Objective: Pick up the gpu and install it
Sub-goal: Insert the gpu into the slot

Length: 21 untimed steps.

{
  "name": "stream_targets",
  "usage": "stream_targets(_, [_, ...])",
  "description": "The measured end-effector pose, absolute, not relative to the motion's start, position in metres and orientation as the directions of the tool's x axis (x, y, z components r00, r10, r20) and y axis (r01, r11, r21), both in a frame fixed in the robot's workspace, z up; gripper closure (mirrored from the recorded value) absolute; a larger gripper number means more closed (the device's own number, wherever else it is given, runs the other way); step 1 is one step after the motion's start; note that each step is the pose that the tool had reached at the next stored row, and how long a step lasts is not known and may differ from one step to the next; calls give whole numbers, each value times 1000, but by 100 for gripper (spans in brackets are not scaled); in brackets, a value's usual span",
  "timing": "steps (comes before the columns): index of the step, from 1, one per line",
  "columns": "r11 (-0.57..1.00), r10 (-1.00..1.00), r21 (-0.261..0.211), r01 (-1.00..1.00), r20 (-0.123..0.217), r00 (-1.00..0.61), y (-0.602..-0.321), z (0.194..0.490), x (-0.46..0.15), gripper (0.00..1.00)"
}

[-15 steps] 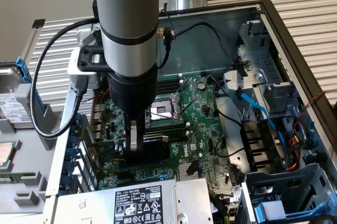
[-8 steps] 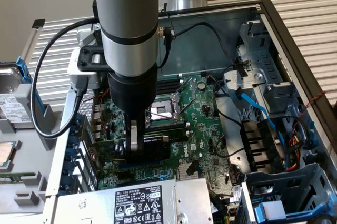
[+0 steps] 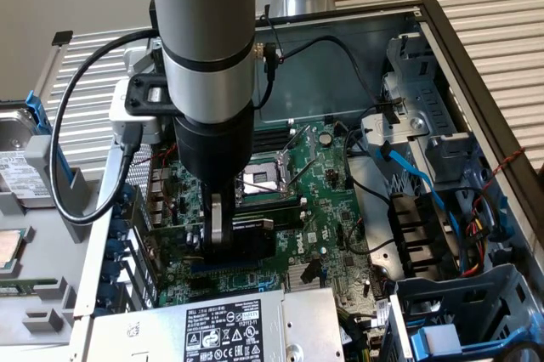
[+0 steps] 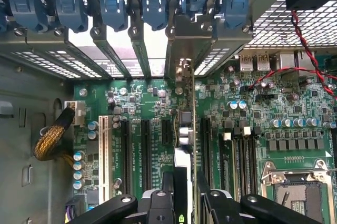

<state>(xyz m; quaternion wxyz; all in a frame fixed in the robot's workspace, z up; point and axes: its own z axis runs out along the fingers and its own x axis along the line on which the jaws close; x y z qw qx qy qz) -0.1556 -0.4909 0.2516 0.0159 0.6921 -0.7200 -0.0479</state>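
The gpu [image 3: 252,239] is a black card standing on edge over the green motherboard [image 3: 327,200] inside the open computer case. My gripper [image 3: 218,239] reaches straight down and is shut on the card's top edge. In the wrist view the gpu [image 4: 183,129] runs edge-on between my gripper [image 4: 181,205] fingers, among the expansion slots of the motherboard [image 4: 253,129]. Its silver bracket [image 4: 181,50] stands at the rear slot opening of the case. Whether the card sits fully in a slot I cannot tell.
A labelled power supply [image 3: 212,328] lies just in front of the card. The CPU socket [image 3: 265,179] is close behind the gripper. Blue slot latches [image 4: 152,3] line the rear wall, and red and black wires [image 4: 308,50] cross nearby. A drive cage [image 3: 450,311] and a blue cable [image 3: 416,177] fill the exterior view's right.
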Motion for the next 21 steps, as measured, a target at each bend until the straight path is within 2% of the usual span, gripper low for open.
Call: stream_targets(21, [37,-998,90,-995,-43,-41,-491,245,-159,73])
